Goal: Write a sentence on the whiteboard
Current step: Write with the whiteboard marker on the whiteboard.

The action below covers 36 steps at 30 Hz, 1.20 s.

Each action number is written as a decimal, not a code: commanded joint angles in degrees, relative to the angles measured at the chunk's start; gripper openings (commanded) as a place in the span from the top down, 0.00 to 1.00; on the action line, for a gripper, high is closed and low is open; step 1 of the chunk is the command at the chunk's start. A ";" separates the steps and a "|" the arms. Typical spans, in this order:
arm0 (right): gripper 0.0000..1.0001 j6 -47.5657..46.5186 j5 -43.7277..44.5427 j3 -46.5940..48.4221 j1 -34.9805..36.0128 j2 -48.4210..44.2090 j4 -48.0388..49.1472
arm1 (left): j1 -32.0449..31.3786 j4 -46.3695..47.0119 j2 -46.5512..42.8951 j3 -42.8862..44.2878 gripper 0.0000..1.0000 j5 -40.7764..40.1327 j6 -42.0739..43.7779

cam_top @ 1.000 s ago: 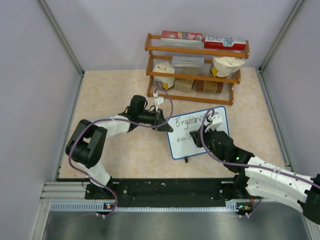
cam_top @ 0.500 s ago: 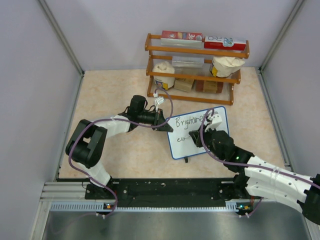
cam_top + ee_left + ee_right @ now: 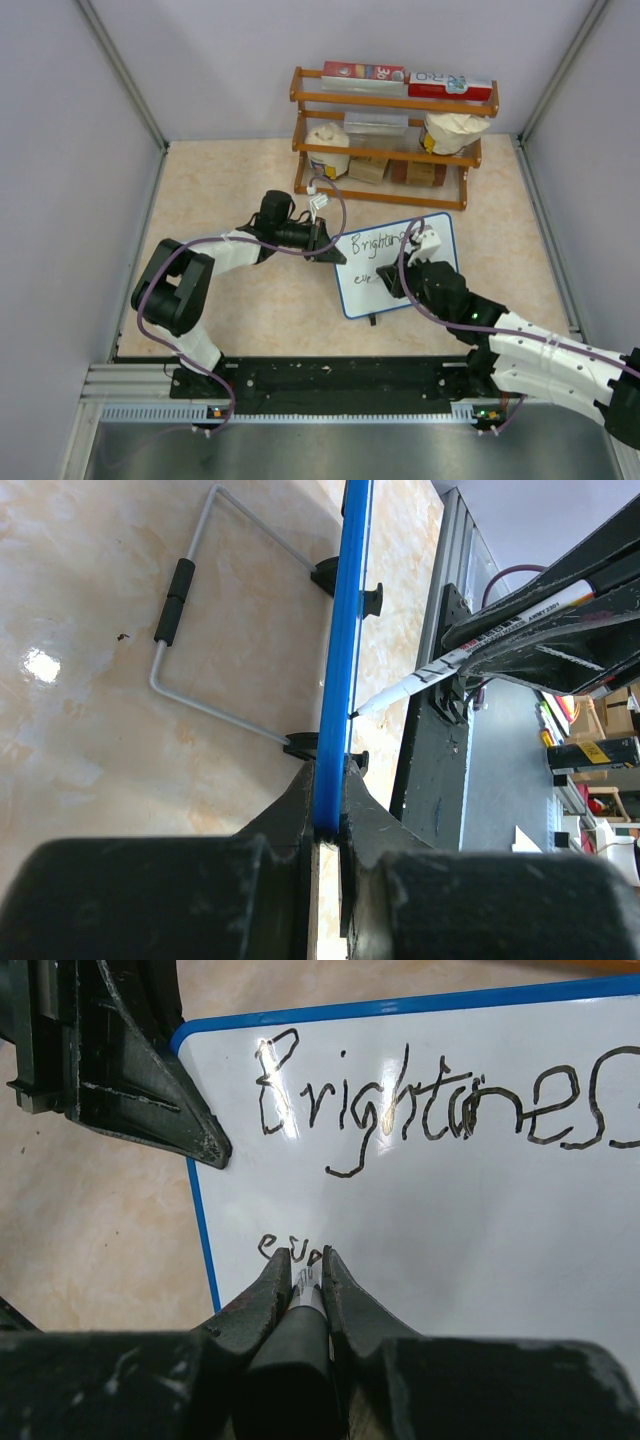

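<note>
Two arms meet at the whiteboard (image 3: 395, 265) in the overhead view. It stands propped on the table (image 3: 230, 190), right of centre and just in front of a wooden rack (image 3: 385, 130) of groceries. The left gripper (image 3: 328, 250) holds the board's upper-left corner, and the right gripper (image 3: 395, 280) is over its lower half. The sentence (image 3: 375, 243) can be read in small black letters from here. Bare tabletop lies to the left of the board and in a strip before the rack; the right wall is near.

The left wrist camera looks along the board's blue rim (image 3: 340, 680), which the left gripper (image 3: 325, 800) pinches between its fingers. Only this view shows the wire stand (image 3: 200, 630) behind the board and the marker (image 3: 480, 640) in side profile, its tip at the writing face.

The right wrist camera shows the lettering (image 3: 440, 1105) most clearly: "Brightnes" runs to the frame's edge, and a second line (image 3: 285, 1252) begins "ev". The right gripper (image 3: 305, 1270) is clamped on the marker (image 3: 303, 1295), right at those letters. White board lies unwritten to the right of them. The left gripper (image 3: 150, 1090) overlaps the board's top-left corner.
</note>
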 commanded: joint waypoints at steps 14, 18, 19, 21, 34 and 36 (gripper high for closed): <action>1.00 -0.16 4.43 0.15 -1.04 -2.01 -2.10 | -1.10 -3.77 1.69 -0.84 1.00 -9.39 8.17; 1.00 -0.42 4.87 0.86 -0.95 -2.09 -1.83 | -1.18 -3.77 1.60 -0.92 1.00 -9.39 8.17; 1.00 -0.68 4.87 1.12 -1.13 -2.27 -1.74 | -1.18 -3.77 1.60 -0.93 1.00 -9.31 8.17; 1.00 -1.04 4.34 1.56 -1.13 -3.32 -1.05 | -1.10 -3.77 1.60 -0.84 1.00 -9.31 8.17; 1.00 -3.23 3.02 3.23 -1.57 -1.83 2.21 | -1.18 -3.95 1.69 -0.84 1.00 -9.39 8.26; 1.00 -3.32 3.02 3.41 -1.57 -0.95 2.39 | -1.10 -4.04 1.43 -0.93 1.00 -9.48 8.34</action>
